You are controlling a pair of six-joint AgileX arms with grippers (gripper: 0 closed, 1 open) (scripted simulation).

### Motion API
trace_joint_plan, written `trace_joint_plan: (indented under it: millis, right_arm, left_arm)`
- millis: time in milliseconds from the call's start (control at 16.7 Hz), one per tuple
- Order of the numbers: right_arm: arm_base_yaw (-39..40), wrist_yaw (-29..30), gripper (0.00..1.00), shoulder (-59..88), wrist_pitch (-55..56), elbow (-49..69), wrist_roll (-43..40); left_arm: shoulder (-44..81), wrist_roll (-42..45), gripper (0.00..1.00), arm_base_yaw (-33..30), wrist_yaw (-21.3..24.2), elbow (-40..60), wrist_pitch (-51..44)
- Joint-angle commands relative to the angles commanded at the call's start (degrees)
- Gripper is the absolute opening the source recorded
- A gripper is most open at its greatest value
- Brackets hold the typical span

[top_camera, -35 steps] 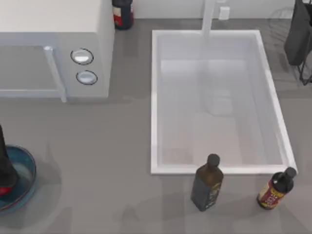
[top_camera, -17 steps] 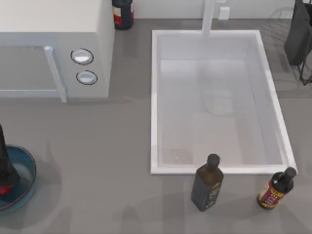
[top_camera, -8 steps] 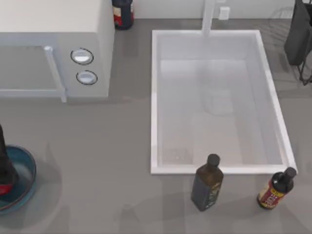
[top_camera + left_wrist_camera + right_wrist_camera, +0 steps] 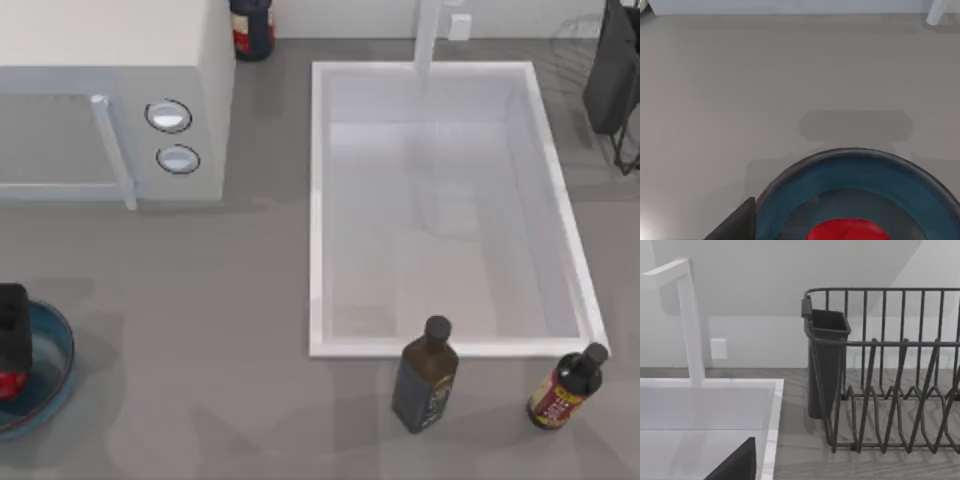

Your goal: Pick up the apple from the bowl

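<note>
One apple (image 4: pixel 10 382), sitting in the blue-teal glass bowl (image 4: pixel 55 362) at the counter's left edge, close to the near corner. Left gripper (image 4: pixel 13 330) poised directly above for a straight descent; finger opening impossible to tell. Nothing visibly held. Right arm parked by the dish rack (image 4: pixel 890 390).

A flat grey counter (image 4: pixel 220 300) carries a white rectangular sink (image 4: pixel 318 220) with a white upright tap (image 4: pixel 428 35) at its far edge. A white boxy microwave (image 4: pixel 110 100) with two round knobs stands left of the sink. A dark wire dish rack (image 4: pixel 890 390) sits against a pale wall (image 4: pixel 765 290).
</note>
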Motion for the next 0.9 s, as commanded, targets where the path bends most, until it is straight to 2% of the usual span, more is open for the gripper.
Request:
trace_joint_plan:
  millis: [480, 660, 900]
  right_arm:
    - [0.0, 0.0, 1.00, 0.0, 0.0, 0.0, 0.0]
    - [0.0, 0.0, 1.00, 0.0, 0.0, 0.0, 0.0]
    - [0.0, 0.0, 1.00, 0.0, 0.0, 0.0, 0.0]
  left_arm:
    - [38.2, 2.3, 1.00, 1.9, 0.0, 23.9, -26.4]
    - [45.4, 2.8, 1.00, 2.2, 0.0, 28.6, -31.6]
    - [47.3, 2.9, 1.00, 2.3, 0.0, 29.9, -33.0]
